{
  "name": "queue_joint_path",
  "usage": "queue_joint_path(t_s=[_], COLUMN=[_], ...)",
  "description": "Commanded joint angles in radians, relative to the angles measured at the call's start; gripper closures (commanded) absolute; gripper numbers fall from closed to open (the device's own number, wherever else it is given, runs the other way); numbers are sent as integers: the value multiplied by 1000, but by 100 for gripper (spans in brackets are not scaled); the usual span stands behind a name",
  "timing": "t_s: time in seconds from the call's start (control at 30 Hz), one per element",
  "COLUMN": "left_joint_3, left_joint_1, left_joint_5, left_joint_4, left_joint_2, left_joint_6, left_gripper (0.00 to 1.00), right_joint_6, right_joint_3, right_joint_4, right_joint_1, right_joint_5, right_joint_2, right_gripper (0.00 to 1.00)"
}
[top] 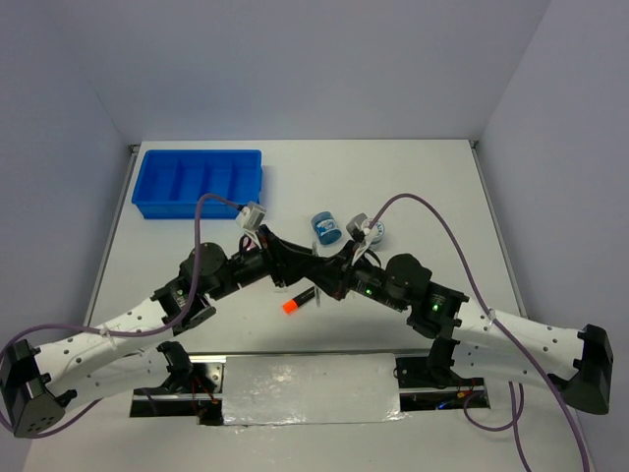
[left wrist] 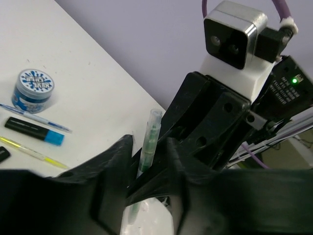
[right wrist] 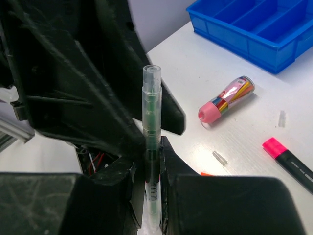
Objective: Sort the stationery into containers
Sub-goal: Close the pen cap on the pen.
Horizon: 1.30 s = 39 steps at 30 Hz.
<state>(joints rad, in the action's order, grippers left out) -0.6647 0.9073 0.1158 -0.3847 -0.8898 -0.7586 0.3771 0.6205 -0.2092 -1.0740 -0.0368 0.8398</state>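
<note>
A thin green pen with a clear cap stands upright between both grippers over the middle of the table. My right gripper is shut on its lower barrel. My left gripper straddles the same pen with its jaws a little apart, slim gaps showing beside the barrel. In the top view the left gripper and the right gripper meet tip to tip. The blue tray sits at the far left. A pink tube and a pink-ended marker lie on the table.
A blue jar stands just behind the grippers. An orange-ended marker lies below them. The left wrist view shows a blue jar, a blue-ended marker and two thin pens on the table. Small clear caps lie loose.
</note>
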Motion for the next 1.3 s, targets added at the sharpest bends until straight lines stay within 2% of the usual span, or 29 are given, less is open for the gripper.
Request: queue_joint_path(t_s=[0.0, 0.03, 0.1, 0.13, 0.17, 0.33, 0.5, 0.63, 0.8, 0.9, 1.03, 1.27], left_joint_3=[-18, -18, -27, -38, -44, -102, -115, -108, -107, -107, -107, -67], left_joint_1=[8, 8, 8, 8, 8, 8, 8, 8, 8, 8, 8, 10], left_joint_5=[31, 30, 22, 9, 5, -76, -68, -73, -64, -59, -42, 1], left_joint_4=[-65, -65, -51, -43, -37, 52, 61, 58, 64, 70, 84, 78], left_joint_2=[22, 22, 28, 32, 34, 31, 8, 0, -11, -18, -29, -38], left_joint_6=[12, 13, 15, 15, 19, 51, 59, 51, 50, 51, 56, 54], left_gripper=[51, 46, 30, 18, 17, 18, 23, 48, 51, 78, 97, 100], right_joint_6=[-46, -49, -49, -49, -49, -38, -40, -40, -40, -41, -47, -89], right_joint_3=[25, 30, 38, 38, 36, 19, 25, 35, 48, 64, 106, 304], right_joint_4=[-26, -21, -9, -6, -7, -16, -2, 7, 21, 33, 57, 111], right_joint_1=[-12, -14, -14, -11, -10, -12, -12, -10, -10, -12, -12, 2], right_joint_5=[21, 21, 20, 20, 21, 31, 32, 55, 51, 46, 14, -47], right_joint_2=[-7, -1, 4, 7, 7, 4, 8, 13, 13, 16, 31, 87], right_gripper=[100, 100, 100, 100, 100, 100, 100, 100, 100, 100, 100, 100])
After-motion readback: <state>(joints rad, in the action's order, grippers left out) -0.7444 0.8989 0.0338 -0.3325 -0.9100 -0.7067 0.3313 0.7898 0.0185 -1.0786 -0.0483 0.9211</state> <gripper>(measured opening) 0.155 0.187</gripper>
